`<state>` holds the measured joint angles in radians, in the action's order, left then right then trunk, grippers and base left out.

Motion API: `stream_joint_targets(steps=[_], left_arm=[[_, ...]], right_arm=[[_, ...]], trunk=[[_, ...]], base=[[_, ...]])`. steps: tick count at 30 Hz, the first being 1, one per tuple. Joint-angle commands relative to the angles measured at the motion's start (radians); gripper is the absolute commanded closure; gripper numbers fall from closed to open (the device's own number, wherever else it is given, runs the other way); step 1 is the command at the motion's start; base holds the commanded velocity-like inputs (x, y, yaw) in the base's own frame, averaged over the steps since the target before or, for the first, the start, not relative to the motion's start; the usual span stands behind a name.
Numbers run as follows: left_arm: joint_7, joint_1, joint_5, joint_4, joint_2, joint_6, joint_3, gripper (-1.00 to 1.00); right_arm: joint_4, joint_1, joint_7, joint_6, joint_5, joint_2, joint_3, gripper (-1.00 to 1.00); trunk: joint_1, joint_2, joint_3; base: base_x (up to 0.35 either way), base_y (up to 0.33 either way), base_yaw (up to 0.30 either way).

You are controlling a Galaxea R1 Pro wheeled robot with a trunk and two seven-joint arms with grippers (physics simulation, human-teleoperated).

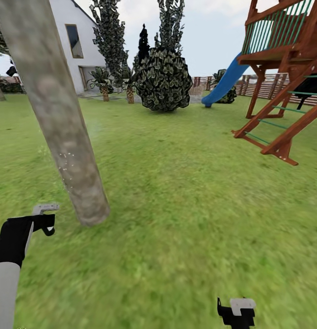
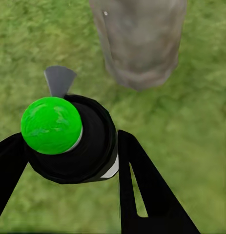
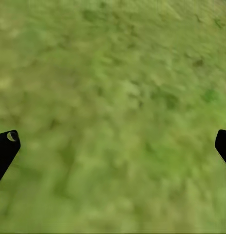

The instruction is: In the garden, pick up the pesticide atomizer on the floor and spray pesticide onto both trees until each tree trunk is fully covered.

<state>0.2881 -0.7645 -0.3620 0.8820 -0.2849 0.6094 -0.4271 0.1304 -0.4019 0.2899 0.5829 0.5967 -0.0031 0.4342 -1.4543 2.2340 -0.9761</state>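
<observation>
A thick pale grey-brown mottled tree trunk (image 1: 62, 123) rises from the grass at the left of the head view, with tiny white specks on its lower part. My left gripper (image 1: 45, 223) is just left of its base, shut on the pesticide atomizer (image 1: 45, 209). In the left wrist view the atomizer's black top (image 2: 93, 146) sits between the fingers (image 2: 142, 185) with a bright green spot on it, and its grey nozzle points at the trunk (image 2: 139, 44) close ahead. My right gripper (image 1: 236, 311) hangs low over bare grass, open and holding nothing (image 3: 113, 146).
A wooden playset (image 1: 286, 91) with a blue slide (image 1: 224, 82) stands at the right. A big round dark shrub (image 1: 163, 80), short palms (image 1: 105, 84) and a white house (image 1: 71, 41) lie far ahead. A slat fence (image 1: 268, 87) closes the back.
</observation>
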Motion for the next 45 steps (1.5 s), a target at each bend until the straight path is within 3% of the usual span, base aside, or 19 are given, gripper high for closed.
stream_joint_targets(steps=[1,4,7,10,14,16,18,22,27,29,33,36,40,45], left_arm=[[-0.001,0.000,0.000,-0.001,0.004,0.000,0.000,1.00],[-0.001,0.000,0.002,-0.002,0.044,0.001,0.005,1.00],[-0.001,-0.001,0.003,0.002,0.060,0.001,0.005,1.00],[-0.001,-0.001,0.001,0.002,0.058,0.001,0.007,1.00],[0.000,-0.001,-0.002,-0.002,0.020,0.000,-0.001,1.00],[0.000,0.000,0.001,-0.004,0.028,0.000,0.006,1.00],[0.000,0.001,0.001,-0.003,0.066,0.000,0.027,1.00],[-0.001,0.000,0.001,-0.002,0.075,0.001,0.042,1.00],[-0.001,0.000,-0.001,0.007,0.052,0.000,0.010,1.00],[0.000,0.006,-0.002,-0.001,0.026,0.000,-0.021,1.00],[0.000,0.041,-0.001,-0.003,0.010,-0.002,-0.027,1.00],[-0.001,0.045,0.003,-0.001,0.022,-0.038,-0.022,1.00],[-0.015,0.035,0.001,-0.001,0.063,-0.057,-0.021,1.00],[-0.071,0.027,0.008,0.015,0.073,-0.052,-0.020,1.00]], right_arm=[[0.000,0.000,0.000,0.000,0.000,0.000,0.000,-1.00],[0.000,0.000,0.000,0.000,0.000,0.000,0.000,-1.00],[0.000,0.000,0.000,0.000,0.000,0.000,0.000,-1.00],[0.000,0.000,0.000,0.000,0.000,0.000,0.000,-1.00],[0.000,0.000,0.000,0.000,0.000,0.000,0.000,-1.00],[0.000,0.000,0.000,0.000,0.000,-0.001,0.000,-1.00],[0.000,0.000,0.000,0.000,0.000,-0.002,0.000,-1.00],[0.000,0.000,0.000,0.000,0.000,-0.002,0.000,-1.00],[0.000,0.000,0.000,0.000,0.000,-0.002,0.000,-1.00],[0.000,0.000,0.000,0.000,0.000,-0.002,0.000,-1.00],[0.000,0.000,0.000,0.000,0.000,0.000,0.000,-1.00],[0.000,0.000,0.000,0.000,0.000,0.000,0.000,-1.00],[0.000,0.000,0.000,0.000,0.000,-0.001,0.000,-1.00],[0.000,0.000,0.000,0.000,0.000,0.000,0.000,-1.00]], trunk=[[0.000,0.000,0.000],[0.000,0.000,0.000],[0.000,0.000,0.000],[0.000,0.000,0.000],[0.000,0.000,0.000],[0.000,0.000,0.000],[0.000,0.000,0.000],[0.000,0.000,0.000],[0.000,0.000,0.000],[0.000,0.000,0.000],[0.000,0.000,0.000],[0.000,0.000,0.000],[0.000,0.000,0.000],[0.000,0.000,0.000]], base=[[0.237,-0.179,0.275],[0.241,-0.176,0.277],[0.242,-0.175,0.272],[0.242,-0.173,0.155],[0.243,-0.172,0.014],[0.241,-0.173,0.001],[0.237,-0.177,0.000],[0.234,-0.187,0.000],[0.234,-0.189,0.000],[0.229,-0.189,0.000],[0.132,-0.109,0.153],[0.011,-0.009,0.268],[0.001,-0.001,0.277],[0.000,0.000,0.278]])
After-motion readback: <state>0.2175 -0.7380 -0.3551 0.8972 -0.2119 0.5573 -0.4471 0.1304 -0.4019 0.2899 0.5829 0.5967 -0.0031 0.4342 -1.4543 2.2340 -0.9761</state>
